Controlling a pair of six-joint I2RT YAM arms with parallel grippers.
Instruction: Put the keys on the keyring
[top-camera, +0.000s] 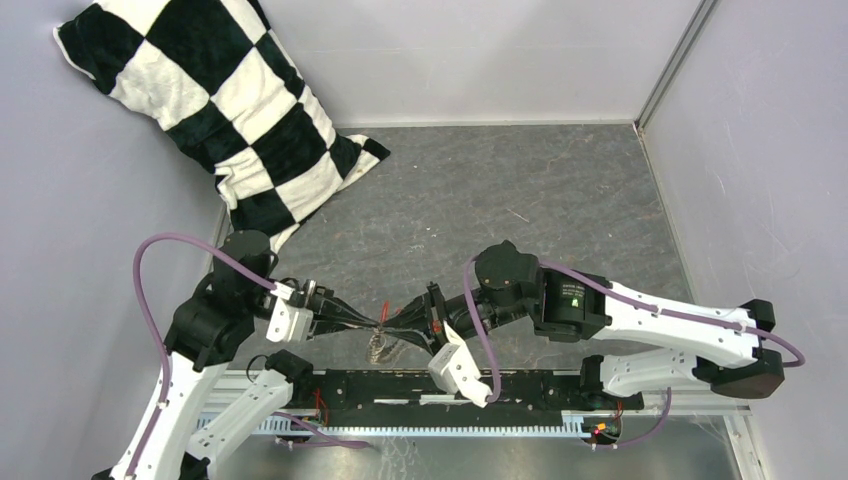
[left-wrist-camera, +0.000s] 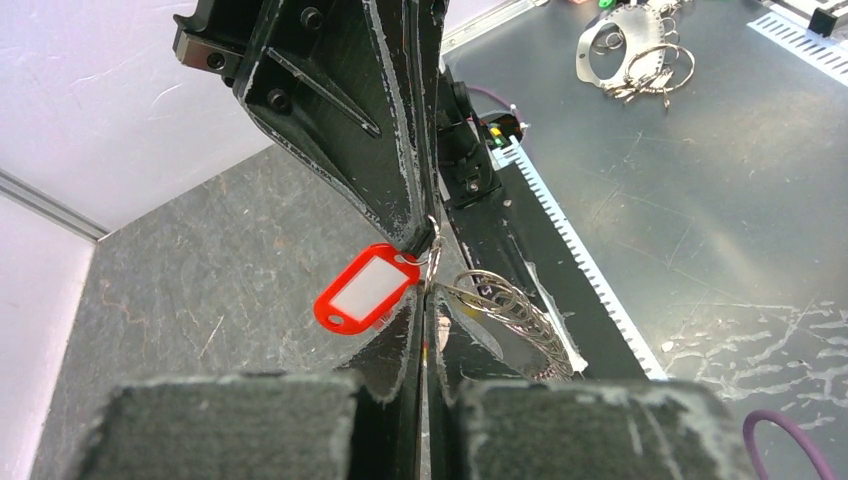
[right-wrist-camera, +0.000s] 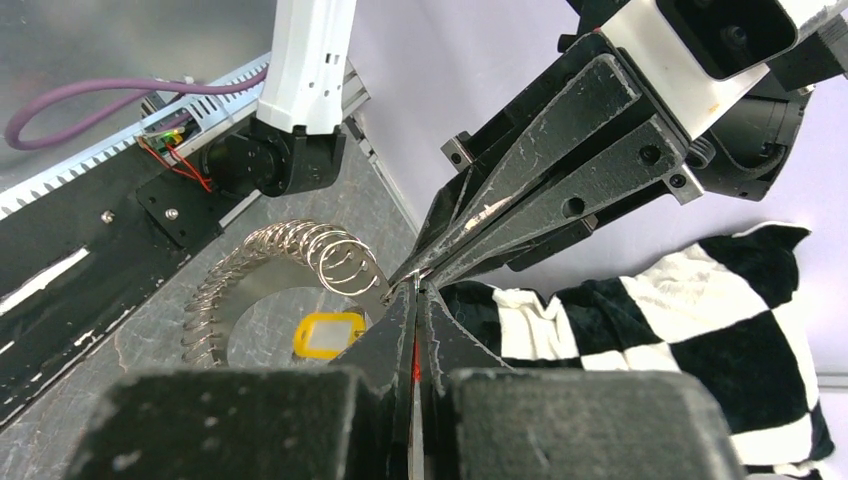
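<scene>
Nearest to the lens in the left wrist view is the left gripper (left-wrist-camera: 424, 292). Its two fingers (left-wrist-camera: 388, 385) are pressed together with only a hairline slit between them. They seem clamped on the end of the keyring (left-wrist-camera: 510, 305), the grey coil of metal loops that hangs from their tips above the worktop (left-wrist-camera: 230, 260). Tip to tip against it stands the right gripper (left-wrist-camera: 426, 236), its fingers closed too, and they seem to pinch the small wire loop from which the red key (left-wrist-camera: 365, 290) with the white label hangs (whether this loop is already hooked on the coil, I cannot tell). The yellow key (right-wrist-camera: 328, 335) shows in the right wrist view inside the curve of the coil. It is not clear if it is threaded or only lies behind. I judge that the step in hand is to feed the red key's loop onto the free end of the coil. To do this well, the left gripper should hold the coil firm without twisting. The right one should advance in very small steps along the wire, because the tips touch and a strong push could spring the ring out of the grip.
</scene>
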